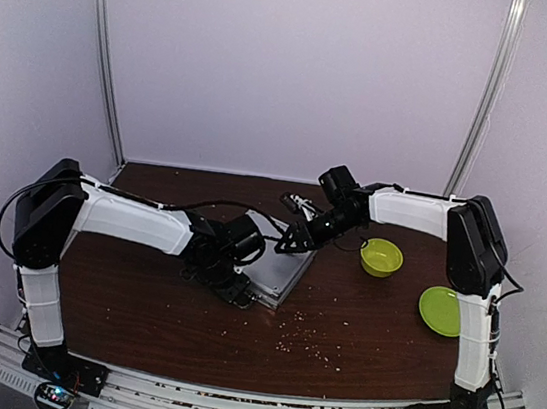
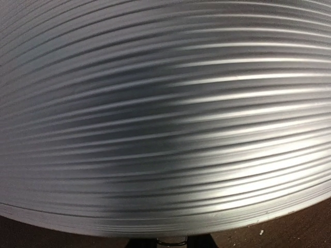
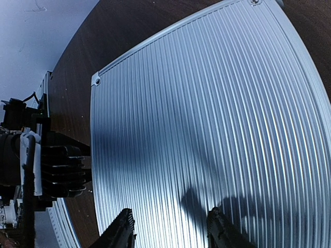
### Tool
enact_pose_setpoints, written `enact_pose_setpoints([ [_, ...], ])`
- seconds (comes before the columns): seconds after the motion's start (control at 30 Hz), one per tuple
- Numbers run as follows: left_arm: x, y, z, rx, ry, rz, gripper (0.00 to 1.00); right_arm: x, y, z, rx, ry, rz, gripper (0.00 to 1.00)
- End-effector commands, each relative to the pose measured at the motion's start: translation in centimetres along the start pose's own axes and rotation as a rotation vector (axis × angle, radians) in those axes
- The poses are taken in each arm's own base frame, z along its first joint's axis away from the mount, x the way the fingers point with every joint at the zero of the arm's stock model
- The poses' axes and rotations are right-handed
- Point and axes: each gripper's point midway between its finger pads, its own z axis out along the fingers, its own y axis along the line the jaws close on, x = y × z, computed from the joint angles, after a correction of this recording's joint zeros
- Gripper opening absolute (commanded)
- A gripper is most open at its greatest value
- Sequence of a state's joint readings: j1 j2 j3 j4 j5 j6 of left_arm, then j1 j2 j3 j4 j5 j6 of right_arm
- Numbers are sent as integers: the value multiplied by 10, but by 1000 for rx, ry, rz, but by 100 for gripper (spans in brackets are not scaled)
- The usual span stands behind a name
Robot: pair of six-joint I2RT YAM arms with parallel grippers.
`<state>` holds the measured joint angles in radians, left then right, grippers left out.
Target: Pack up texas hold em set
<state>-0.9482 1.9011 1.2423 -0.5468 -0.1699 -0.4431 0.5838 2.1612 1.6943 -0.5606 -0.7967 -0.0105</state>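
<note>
case [image 3: 207,103]: r gripper [image 3: 170,213] over it, jaws apart

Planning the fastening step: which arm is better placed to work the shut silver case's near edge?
Probably left. The left gripper sits at the near edge of the ribbed silver aluminium case; the right gripper hovers above it, fingers apart, holding nothing.

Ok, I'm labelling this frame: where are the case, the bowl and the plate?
case [image 3: 207,113], right wrist view, ribbed top face.
bowl [image 1: 380,259], top view, inner wall.
plate [image 1: 439,310], top view, flat middle.
</note>
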Motion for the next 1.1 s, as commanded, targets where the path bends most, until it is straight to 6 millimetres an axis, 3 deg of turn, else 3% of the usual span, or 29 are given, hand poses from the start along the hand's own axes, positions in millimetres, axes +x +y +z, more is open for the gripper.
enact_pose_setpoints([
  [0.0,-38,5,-40,-21,-121,-4,17,16,-17,12,24,49,57,48],
  [0.43,-48,5,-54,-17,-140,-7,17,19,-19,15,20,58,65,48],
  [0.8,-42,5,-41,-30,-101,3,18,21,-20,17,14,66,75,49],
  [1.07,-72,11,-51,-89,-175,3,19,22,-19,18,10,68,79,49],
])
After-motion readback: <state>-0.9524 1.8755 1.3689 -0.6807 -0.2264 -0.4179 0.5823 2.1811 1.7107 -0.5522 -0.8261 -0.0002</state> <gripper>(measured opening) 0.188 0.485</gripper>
